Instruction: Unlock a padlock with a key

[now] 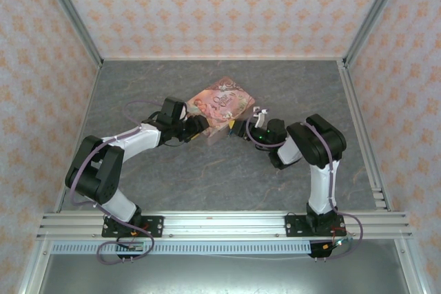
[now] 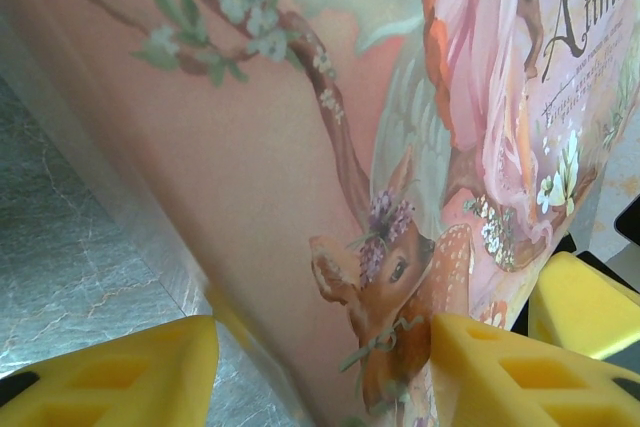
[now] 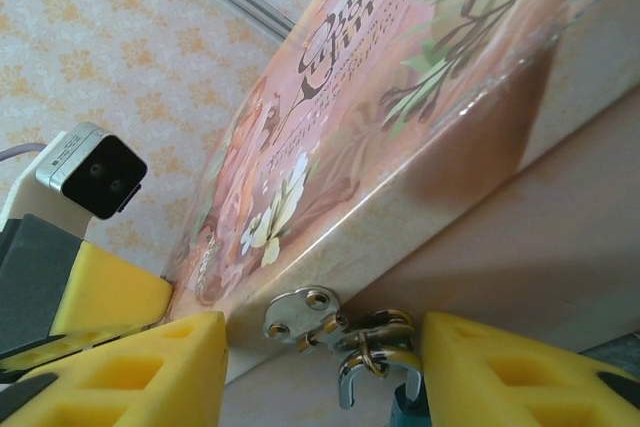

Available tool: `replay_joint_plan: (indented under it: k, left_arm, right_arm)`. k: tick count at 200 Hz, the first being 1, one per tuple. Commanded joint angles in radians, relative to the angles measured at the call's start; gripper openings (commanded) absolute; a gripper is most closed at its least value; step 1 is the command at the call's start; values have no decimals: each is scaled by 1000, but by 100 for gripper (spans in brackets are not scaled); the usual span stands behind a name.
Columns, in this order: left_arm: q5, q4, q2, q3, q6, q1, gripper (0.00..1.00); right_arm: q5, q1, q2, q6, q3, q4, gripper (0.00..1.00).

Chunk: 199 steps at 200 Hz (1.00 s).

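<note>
Top external view is showing the grey, marble-veined counter [image 1: 227, 177] carrying a pink box [image 1: 220, 103], flat and rectangular, its glossy lid printed with a fawn, blossoms and script. The left end effector [image 1: 198, 127] is pressing in at the box's left corner. Its yellow ribbed fingers [image 2: 110, 372] are sitting apart on either side of that corner, but whether they are clamping it I cannot tell. The right end effector [image 1: 241, 129] is reaching the middle of the box's near-right side with its fingers spread wide and gripping nothing. Under the box's near edge a small silvery hasp [image 3: 300, 312] with two rivets is sticking out, and the padlock [image 3: 408, 409] is hanging from it by a thin metal shackle [image 3: 372, 357]. The teal body is lying between the right fingers, closer to one of them. Its long axis is running away from the box's edge toward the right wrist, so the right arm is looking much the nearer one. The keyhole end is falling out of frame, and I am not making out any key.
</note>
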Motion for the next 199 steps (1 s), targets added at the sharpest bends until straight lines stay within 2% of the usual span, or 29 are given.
replay_joint_plan:
  k: [1,28,71,102,156,199]
  left_arm:
    - [-53,-152,16,-34,14,-12,57]
    - [-53,-154,13,-35,16,-12,57]
    - [-61,-159,12,-33,19,-12,57]
    - [-65,-165,14,-29,20,-12,57]
    - [-72,-174,11,-23,23,-12,57]
    - [-72,-178,13,-21,25,-12,57]
  right_arm:
    - [-69,5,-6,-23,2,22,49]
    - [-77,5,1,-36,-11,9,47]
    - [-90,5,22,-40,1,4,55]
    - [-97,5,33,-41,18,-5,56]
    - [-103,4,20,-56,-6,23,47]
    - [-100,-12,-6,-68,-34,21,36]
